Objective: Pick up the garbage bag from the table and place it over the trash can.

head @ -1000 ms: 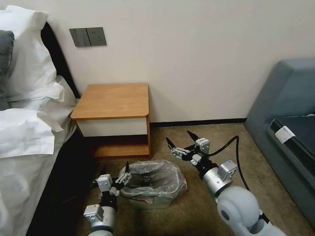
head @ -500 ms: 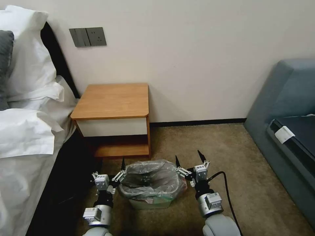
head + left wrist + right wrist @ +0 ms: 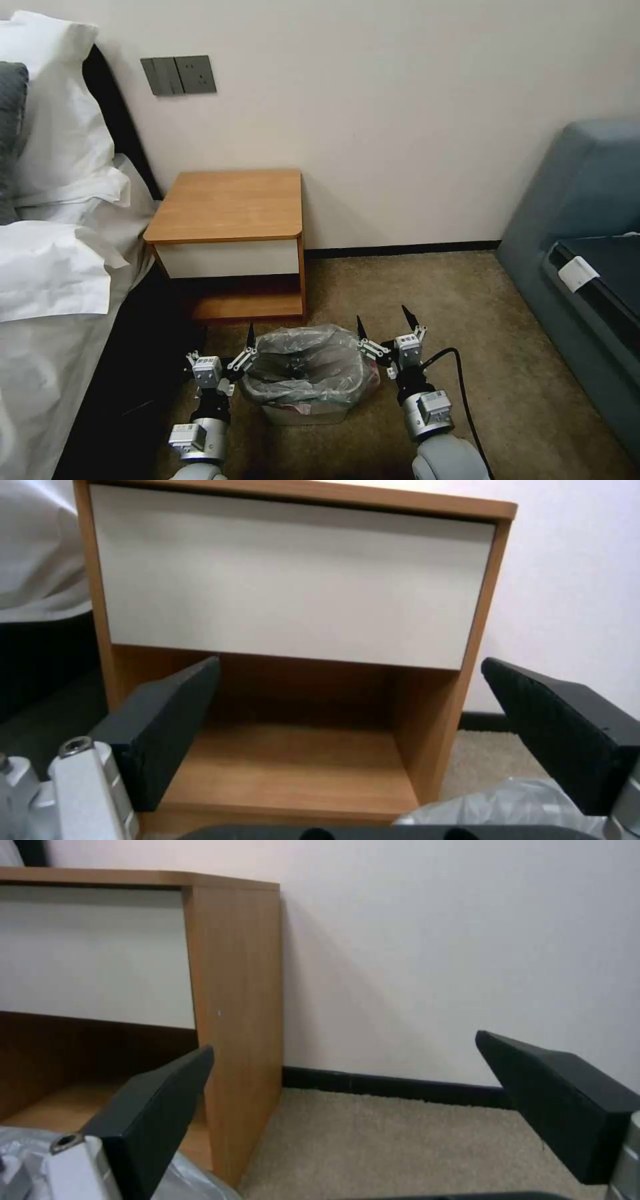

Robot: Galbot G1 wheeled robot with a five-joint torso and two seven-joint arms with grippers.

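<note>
The grey translucent garbage bag [image 3: 307,363] is draped over the cream-white trash can [image 3: 303,415], which stands on the carpet in front of the table [image 3: 230,203]. The bag's mouth is spread around the rim. My left gripper [image 3: 222,343] is open just left of the bag, its inner finger close to the plastic. Just right of the bag is my right gripper [image 3: 383,319], also open and holding nothing. The left wrist view looks between open fingers [image 3: 167,720] at the table [image 3: 293,580], with the bag [image 3: 507,800] at a corner. The right wrist view has open fingers [image 3: 160,1110], the table's side [image 3: 233,1005] and the bag [image 3: 193,1182].
A bed with white linen [image 3: 53,267] runs along the left, its dark base close to my left arm. A blue-grey sofa [image 3: 580,220] stands at the right. Open carpet [image 3: 467,313] lies between can and sofa. A wall [image 3: 400,120] with a black skirting is behind.
My right gripper has pulled back and down from beyond the can to the bag's right side. My left gripper shifted slightly beside the bag. Over the last half second nothing moved.
</note>
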